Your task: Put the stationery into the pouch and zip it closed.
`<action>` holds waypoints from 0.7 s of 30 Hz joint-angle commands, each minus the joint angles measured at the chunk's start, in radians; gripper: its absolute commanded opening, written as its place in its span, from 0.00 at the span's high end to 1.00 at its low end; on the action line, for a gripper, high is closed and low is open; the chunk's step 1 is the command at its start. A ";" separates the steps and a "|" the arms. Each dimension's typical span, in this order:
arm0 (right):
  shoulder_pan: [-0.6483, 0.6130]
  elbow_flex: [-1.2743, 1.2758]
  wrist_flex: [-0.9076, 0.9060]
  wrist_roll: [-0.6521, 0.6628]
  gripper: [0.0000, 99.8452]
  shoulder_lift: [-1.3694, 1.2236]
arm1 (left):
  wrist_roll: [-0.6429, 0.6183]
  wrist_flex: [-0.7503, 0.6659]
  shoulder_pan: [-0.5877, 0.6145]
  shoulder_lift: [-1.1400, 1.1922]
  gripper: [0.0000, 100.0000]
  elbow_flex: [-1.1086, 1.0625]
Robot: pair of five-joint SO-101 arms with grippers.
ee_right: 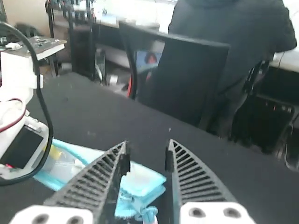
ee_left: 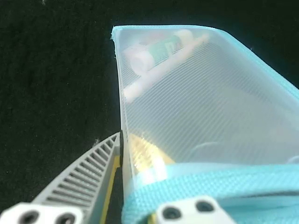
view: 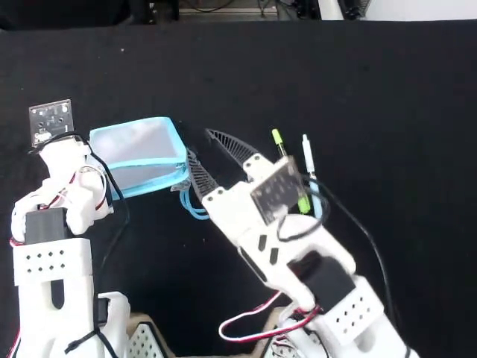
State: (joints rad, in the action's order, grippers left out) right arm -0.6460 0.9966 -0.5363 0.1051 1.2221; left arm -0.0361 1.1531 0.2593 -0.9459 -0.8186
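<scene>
Mid-task at the black table (view: 358, 82): the mesh pouch (view: 138, 153) lies left of centre, its left end clamped by the left gripper (ee_left: 114, 144). Several pieces are already inside it, among them a white tube (ee_left: 149, 70) and a green-labelled stick (ee_left: 164, 46). The right gripper (view: 199, 145) hovers just right of the pouch's right end with its jaws parted a moderate way and nothing between them. A green pen (view: 282, 145) and a white pen (view: 306, 153) lie on the table well to the right, partly hidden by the right arm. By this showing the packing is partly done. Those two pens and the zipping remain, and whether the zip stands open is unclear.
</scene>
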 commanded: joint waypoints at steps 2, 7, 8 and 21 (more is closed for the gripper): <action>0.015 -0.220 -0.124 0.005 0.88 -0.216 | -0.006 -0.003 0.001 0.000 0.96 -0.002; 0.032 -0.338 -0.193 0.003 0.88 -0.407 | -0.006 -0.003 0.001 0.000 0.96 -0.002; 0.034 -0.355 -0.207 0.003 0.88 -0.420 | -0.006 -0.003 0.001 0.000 0.96 -0.002; 0.163 -0.420 -0.256 -0.121 0.88 -0.429 | -0.006 -0.003 0.001 0.000 0.96 -0.002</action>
State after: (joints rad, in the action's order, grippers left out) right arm -0.5294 0.6529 -0.7695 0.0100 0.7986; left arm -0.0361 1.1531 0.2593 -0.9459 -0.8186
